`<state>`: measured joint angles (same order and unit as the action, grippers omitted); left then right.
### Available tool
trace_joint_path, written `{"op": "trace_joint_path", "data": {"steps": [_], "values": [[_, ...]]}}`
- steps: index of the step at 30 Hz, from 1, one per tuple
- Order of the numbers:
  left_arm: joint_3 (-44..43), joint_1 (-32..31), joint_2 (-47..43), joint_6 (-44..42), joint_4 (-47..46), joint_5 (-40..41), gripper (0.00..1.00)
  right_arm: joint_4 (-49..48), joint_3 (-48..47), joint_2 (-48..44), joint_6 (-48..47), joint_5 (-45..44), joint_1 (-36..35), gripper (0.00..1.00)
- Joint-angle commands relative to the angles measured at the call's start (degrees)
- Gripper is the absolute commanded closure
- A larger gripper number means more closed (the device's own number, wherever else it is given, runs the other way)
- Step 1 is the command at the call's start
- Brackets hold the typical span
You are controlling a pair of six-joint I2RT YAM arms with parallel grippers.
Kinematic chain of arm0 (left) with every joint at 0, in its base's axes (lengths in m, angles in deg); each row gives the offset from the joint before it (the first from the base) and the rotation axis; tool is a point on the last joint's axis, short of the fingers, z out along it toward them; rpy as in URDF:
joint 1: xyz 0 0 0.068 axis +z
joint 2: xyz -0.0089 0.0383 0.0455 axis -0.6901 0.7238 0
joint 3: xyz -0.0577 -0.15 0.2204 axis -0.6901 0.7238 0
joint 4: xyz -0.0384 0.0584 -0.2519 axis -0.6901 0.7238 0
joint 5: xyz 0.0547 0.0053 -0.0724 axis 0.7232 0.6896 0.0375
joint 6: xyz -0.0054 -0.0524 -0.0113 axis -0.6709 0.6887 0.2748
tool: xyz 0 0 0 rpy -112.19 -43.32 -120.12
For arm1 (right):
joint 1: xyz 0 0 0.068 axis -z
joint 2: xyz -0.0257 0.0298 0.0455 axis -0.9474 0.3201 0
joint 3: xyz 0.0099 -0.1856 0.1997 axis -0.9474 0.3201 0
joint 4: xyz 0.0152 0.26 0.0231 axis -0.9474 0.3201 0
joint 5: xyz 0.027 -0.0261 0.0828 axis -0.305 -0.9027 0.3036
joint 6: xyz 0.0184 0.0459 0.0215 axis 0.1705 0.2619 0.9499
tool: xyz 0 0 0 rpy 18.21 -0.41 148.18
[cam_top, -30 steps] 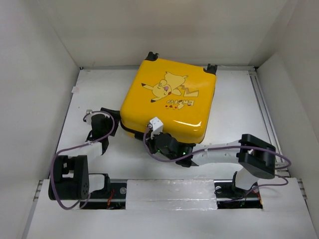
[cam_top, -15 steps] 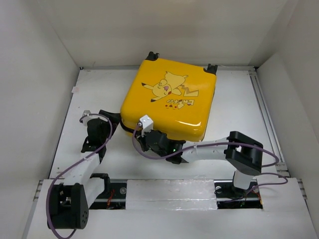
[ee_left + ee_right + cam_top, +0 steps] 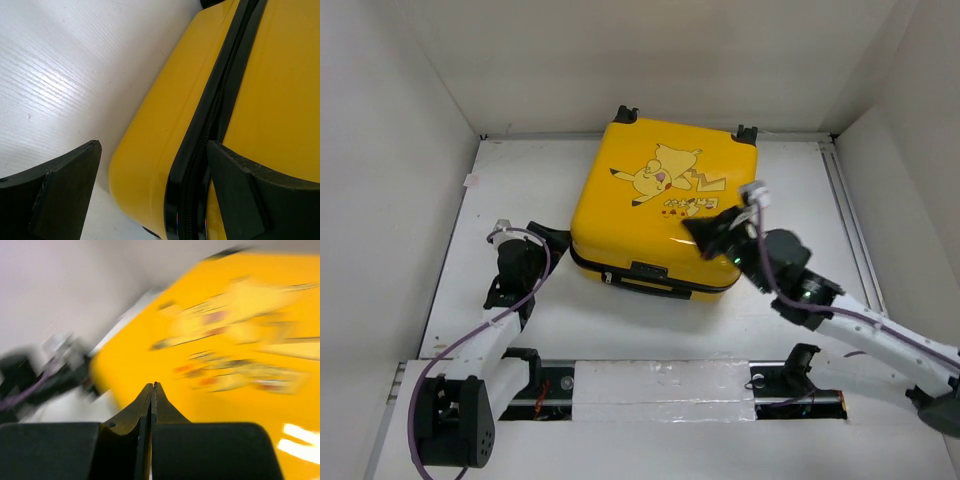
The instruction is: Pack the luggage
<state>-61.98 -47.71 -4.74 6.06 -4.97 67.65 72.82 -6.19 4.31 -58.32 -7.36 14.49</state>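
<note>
White walls box in a white tabletop [image 3: 800, 190], and the luggage [image 3: 660, 205] lies flat on it toward twelve o'clock, closed, its printed yellow shell facing up. A cartoon print [image 3: 665, 175] covers the middle of the lid, with two black wheels [image 3: 625, 113] at the far edge and a black zip band [image 3: 650, 272] running along the near side.

At about nine o'clock from the case sits the left hand [image 3: 525, 262], close to the near left corner. In the left wrist view its two dark fingers [image 3: 65, 190] are spread wide, one over bare tabletop, the other just beside the zip band [image 3: 210, 120] on the yellow side wall [image 3: 150, 150]. Whether either finger touches the shell cannot be told.

At about four o'clock on the lid, the right hand [image 3: 705, 235] hovers over the near right part of the shell. The right wrist view, blurred, shows its fingertips [image 3: 151, 390] pressed together with nothing between them, the yellow lid [image 3: 240, 340] beyond them.

Purple cables [image 3: 535, 290] loop along both arms.
</note>
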Motion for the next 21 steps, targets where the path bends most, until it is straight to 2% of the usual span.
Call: {"op": "trace_joint_path", "data": {"steps": [1, 2, 3, 4, 5, 6, 9, 13, 15, 16, 21], "values": [[-0.3, -1.9, -1.4, -1.4, -1.3, -7.2, 0.19, 8.1, 4.0, -5.8, 4.5, -5.8, 11.8, 1.0], [-0.3, -1.9, -2.0, -1.4, -1.3, -6.5, 0.19, 8.1, 4.9, -6.8, 5.2, -7.2, 15.4, 1.0], [-0.3, -1.9, -2.0, -1.4, -1.8, -6.5, 0.2, 8.6, 6.5, -7.4, 5.8, -7.2, 23.0, 1.0], [-0.3, -1.9, -2.6, -1.4, -1.8, -5.9, 0.2, 8.6, 7.3, -7.4, 7.3, -6.5, 27.0, 1.0], [-0.3, -1.9, -2.6, -2.0, -1.3, -5.9, 0.2, 8.6, 7.9, -7.4, 7.3, -4.9, 30.9, 1.0], [-0.9, -1.9, -2.6, -2.0, -1.3, -4.4, 0.2, 7.8, 8.4, -6.2, 7.3, -0.2, 37.9, 1.0], [-0.9, -1.9, -3.8, -0.7, -1.3, -2.8, 0.21, 7.1, 8.4, 0.2, 8.1, 6.1, 47.7, 1.0], [-0.8, -1.9, -2.4, 1.2, -4.9, -2.3, 0.23, 3.0, 8.4, 7.2, 9.2, 11.2, 53.4, 0.97], [-0.8, -1.9, -1.1, 1.2, -7.2, -3.1, 0.23, -0.2, 7.1, 12.4, 9.2, 14.2, 53.4, 0.91], [-0.1, -1.9, -0.6, 1.8, -7.8, -4.0, 0.23, -0.3, 6.1, 14.6, 8.7, 18.7, 53.4, 0.91], [2.5, -1.9, -0.3, 1.2, -7.8, -4.0, 0.24, -1.8, -1.0, 24.6, 8.1, 24.3, 49.0, 0.88]]}}
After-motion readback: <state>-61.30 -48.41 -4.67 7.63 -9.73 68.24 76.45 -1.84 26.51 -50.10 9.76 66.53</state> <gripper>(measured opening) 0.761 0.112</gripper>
